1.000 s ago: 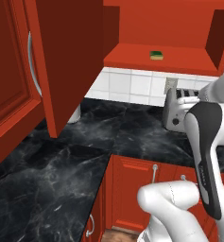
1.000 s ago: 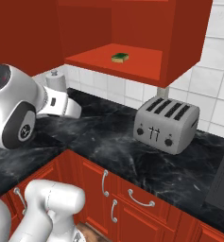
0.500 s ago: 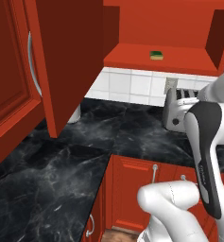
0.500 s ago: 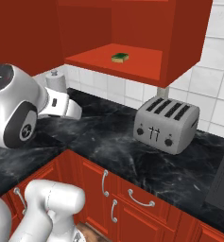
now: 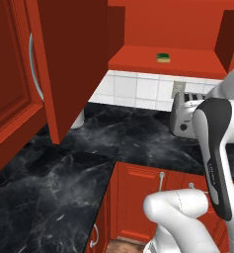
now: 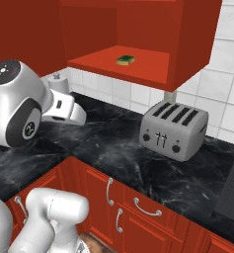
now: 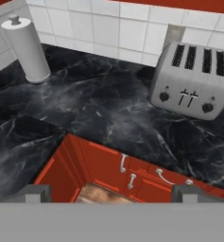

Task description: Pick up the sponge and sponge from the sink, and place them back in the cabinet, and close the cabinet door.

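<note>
- Black marbled counter [image 5: 133,143] runs along a white tiled wall in the left base view, turning a corner at lower left. Red cabinet [image 5: 168,59] hangs above it, its shelf open to view; one yellow-green sponge [image 5: 163,58] with a dark part lies on the shelf, near the middle. Cabinet door [image 5: 69,64] stands swung open at left, edge toward the camera. Silver toaster [image 5: 185,116] sits on the counter under the shelf, partly behind the white arm [image 5: 214,158]. Red base cupboards [image 5: 148,197] with silver handles below.
- Right base view: same counter from the other side. Sponge [image 6: 125,60] rests on the red shelf near its middle, well apart from the toaster [image 6: 175,129], which stands below and to the right. White paper-towel roll [image 6: 57,81] stands at the wall, partly hidden by the arm [image 6: 19,111].
- Hand view: looks down on counter [image 7: 94,113], toaster [image 7: 193,80] at upper right, paper-towel roll [image 7: 26,49] upright at upper left, cupboard fronts [image 7: 127,175] below. Gripper [image 7: 111,193] shows its two fingertips [image 7: 35,191] far apart at the bottom corners: jaws wide, nothing between them.
</note>
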